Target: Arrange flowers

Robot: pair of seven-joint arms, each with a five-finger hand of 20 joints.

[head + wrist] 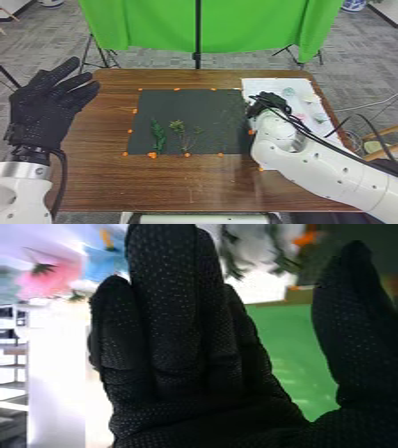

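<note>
Flowers (321, 118) by table's (178, 185) right edge, right robot hand (272, 103) outstretched, empty, left robot hand (44, 107) spread, well apart

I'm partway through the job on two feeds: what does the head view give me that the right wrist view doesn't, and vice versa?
Head view adds: the left hand, open off to the left; the black pole; and how the sprigs lie on the dark mat.

Right wrist view adds: the right hand's straight fingers, plus the pink bloom and blue bloom up close.

Both share: the right hand and green cloth.
</note>
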